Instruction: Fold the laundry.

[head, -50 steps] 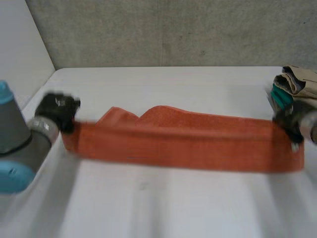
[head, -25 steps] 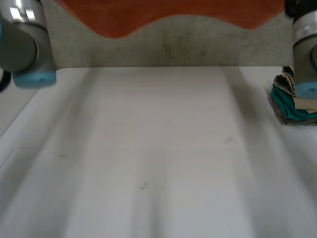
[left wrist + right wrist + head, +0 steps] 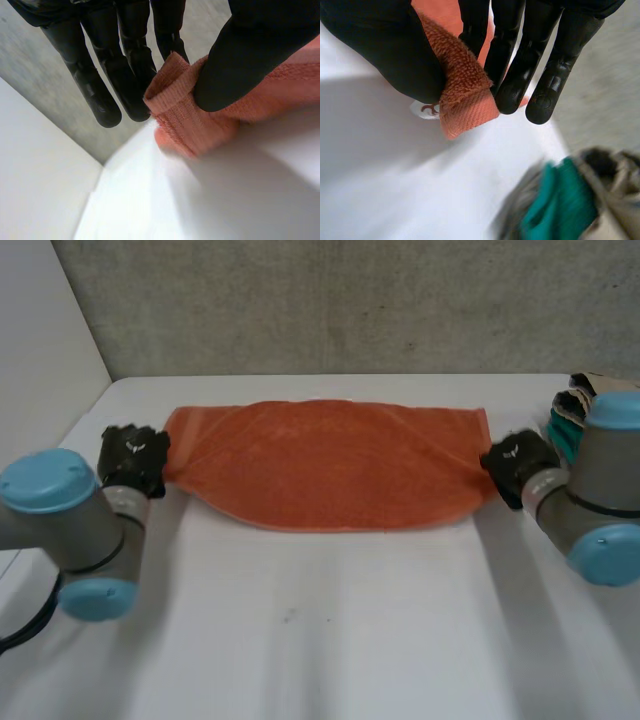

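An orange towel (image 3: pixel 325 465) lies stretched sideways across the far half of the white table (image 3: pixel 330 630). My left hand (image 3: pixel 132 460) pinches its left end; in the left wrist view the thumb (image 3: pixel 245 60) presses a folded corner of the towel (image 3: pixel 185 115) against the straight fingers (image 3: pixel 125 65). My right hand (image 3: pixel 518 462) holds the right end; in the right wrist view the thumb (image 3: pixel 385 50) clamps the towel corner (image 3: pixel 462 95) against the fingers (image 3: pixel 520 55). A small white tag (image 3: pixel 424 109) sits at that corner.
A pile of other laundry, teal and beige (image 3: pixel 590 415), sits at the table's far right edge, close behind my right arm; it also appears past my right hand as a teal and beige pile (image 3: pixel 570 200). A grey wall (image 3: pixel 340 305) backs the table.
The towel was flung up above the table half a second ago and has come down less widely stretched than one second ago. Both hands came back down with it, still holding its ends.
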`<state>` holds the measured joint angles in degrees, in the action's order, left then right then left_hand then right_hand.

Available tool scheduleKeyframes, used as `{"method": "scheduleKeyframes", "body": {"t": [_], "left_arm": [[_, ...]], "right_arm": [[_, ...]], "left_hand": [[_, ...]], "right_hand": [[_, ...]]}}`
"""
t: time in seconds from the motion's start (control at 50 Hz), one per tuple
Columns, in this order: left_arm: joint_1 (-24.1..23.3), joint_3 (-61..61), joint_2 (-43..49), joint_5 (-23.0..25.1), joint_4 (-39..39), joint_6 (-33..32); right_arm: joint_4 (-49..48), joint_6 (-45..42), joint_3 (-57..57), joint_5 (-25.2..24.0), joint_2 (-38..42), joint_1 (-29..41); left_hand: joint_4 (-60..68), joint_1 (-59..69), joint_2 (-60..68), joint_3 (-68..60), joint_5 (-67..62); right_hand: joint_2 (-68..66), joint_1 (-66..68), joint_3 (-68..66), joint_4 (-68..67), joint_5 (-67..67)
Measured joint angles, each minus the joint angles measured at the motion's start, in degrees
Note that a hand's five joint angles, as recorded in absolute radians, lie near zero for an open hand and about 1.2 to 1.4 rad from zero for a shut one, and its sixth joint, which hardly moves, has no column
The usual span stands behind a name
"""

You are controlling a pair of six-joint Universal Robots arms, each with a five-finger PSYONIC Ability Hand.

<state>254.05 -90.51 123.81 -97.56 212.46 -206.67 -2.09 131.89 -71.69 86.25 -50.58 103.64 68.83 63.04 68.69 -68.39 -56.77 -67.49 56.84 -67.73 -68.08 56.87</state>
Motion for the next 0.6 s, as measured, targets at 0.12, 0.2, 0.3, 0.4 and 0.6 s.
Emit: {"method": "scheduleKeyframes", "body": {"t": [0.12, 0.2, 0.3, 0.4, 0.6], "left_arm": [[2.3, -12.4, -14.3, 1.6, -14.9, -5.3], [3.4, -18.6, -22.5, 2.5, -24.3, -10.2], [4.1, -23.0, -28.7, 3.2, -31.0, -14.6], [4.7, -24.8, -32.8, 4.6, -34.1, -17.6], [3.0, -16.7, -24.8, 5.1, -23.2, -16.5]], "right_arm": [[18.0, -1.5, -9.2, -0.3, -11.1, -3.4], [24.6, -5.3, -16.1, -0.4, -18.4, -6.6], [28.1, -12.4, -23.9, -0.6, -26.0, -10.2], [27.2, -18.5, -28.6, -1.0, -29.6, -12.8], [16.6, -15.3, -21.0, 0.1, -17.3, -11.9]], "left_hand": [[0.0, 0.0, 0.0, 0.0, 0.0], [0.0, 0.0, 0.0, 0.0, 0.0], [0.0, 0.0, 0.0, 0.0, 0.0], [0.0, 0.0, 0.0, 0.0, 0.0], [0.0, 0.0, 0.0, 0.0, 0.0]], "right_hand": [[0.0, 0.0, 0.0, 0.0, 0.0], [0.0, 0.0, 0.0, 0.0, 0.0], [0.0, 0.0, 0.0, 0.0, 0.0], [0.0, 0.0, 0.0, 0.0, 0.0], [0.0, 0.0, 0.0, 0.0, 0.0]]}}
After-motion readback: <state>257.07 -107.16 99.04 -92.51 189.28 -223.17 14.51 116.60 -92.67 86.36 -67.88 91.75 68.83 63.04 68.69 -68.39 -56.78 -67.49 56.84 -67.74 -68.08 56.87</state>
